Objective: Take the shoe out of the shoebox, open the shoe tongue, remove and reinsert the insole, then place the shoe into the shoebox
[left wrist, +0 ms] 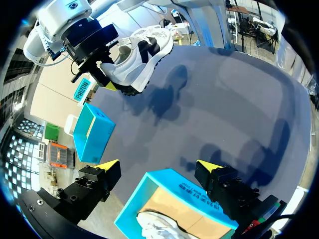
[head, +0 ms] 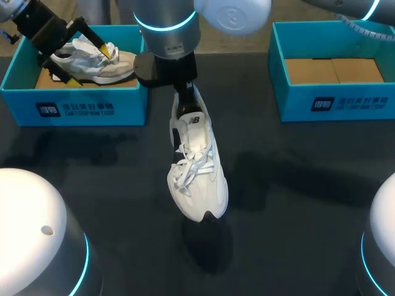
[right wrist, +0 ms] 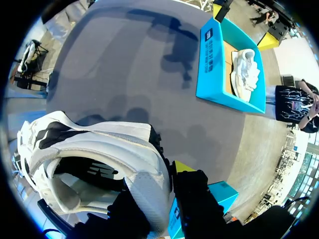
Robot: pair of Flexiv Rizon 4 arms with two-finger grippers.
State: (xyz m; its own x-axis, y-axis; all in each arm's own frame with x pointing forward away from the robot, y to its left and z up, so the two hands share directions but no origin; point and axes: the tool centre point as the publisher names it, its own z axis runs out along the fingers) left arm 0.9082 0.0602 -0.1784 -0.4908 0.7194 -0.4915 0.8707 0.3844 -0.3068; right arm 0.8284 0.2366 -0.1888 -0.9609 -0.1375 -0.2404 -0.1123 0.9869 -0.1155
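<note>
A white shoe [head: 194, 166] with loose laces hangs above the middle of the dark table, toe pointing at the front edge. My right gripper [head: 185, 92] reaches past the middle and is shut on its heel. The right wrist view shows the heel collar [right wrist: 144, 174] pinched between the fingers of this gripper [right wrist: 157, 199]. A second white shoe [head: 92, 61] lies in the left blue shoebox [head: 74, 102]. My left gripper [head: 86, 63] hovers wide open just above it. In the left wrist view that gripper [left wrist: 158, 167] stands over the box [left wrist: 172, 191], holding nothing, with the held shoe [left wrist: 137, 55] far ahead.
A second blue shoebox [head: 333, 98] stands at the back right with only a cardboard floor inside. The round bases of both arms [head: 31, 234] fill the front corners. The dark table top [head: 296, 203] lies between the two boxes and the bases.
</note>
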